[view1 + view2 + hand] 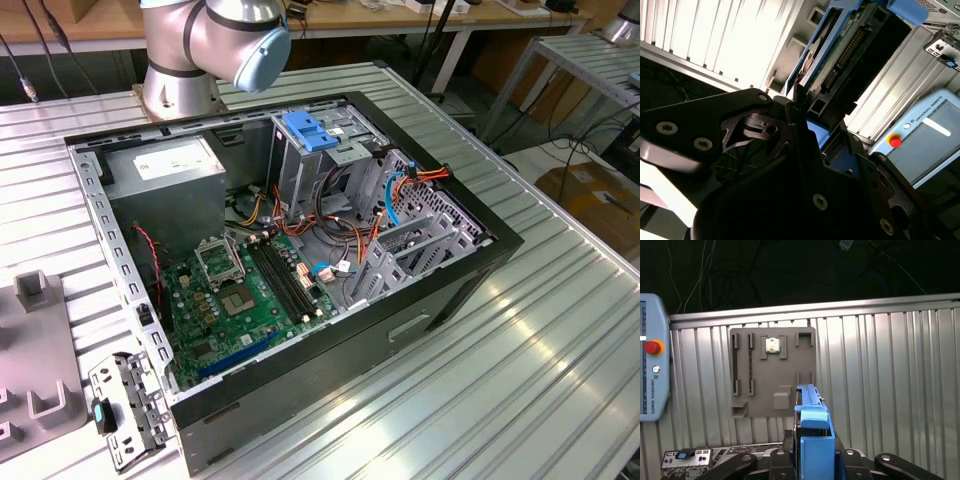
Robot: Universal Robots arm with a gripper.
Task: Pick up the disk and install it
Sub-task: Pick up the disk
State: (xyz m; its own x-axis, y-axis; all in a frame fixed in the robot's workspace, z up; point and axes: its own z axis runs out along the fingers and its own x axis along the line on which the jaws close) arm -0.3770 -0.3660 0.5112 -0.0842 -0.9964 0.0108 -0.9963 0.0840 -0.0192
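1. Exterior view: the open computer case lies on its side on the slatted table, likely so its drive cage faces upward;
2. Second wrist view: the gripper is clamped on the disk, held clear of the table;
3. First wrist view: the disk stands edge-on near the grey fixture plate, long axis running straight out from the gripper, free end leading
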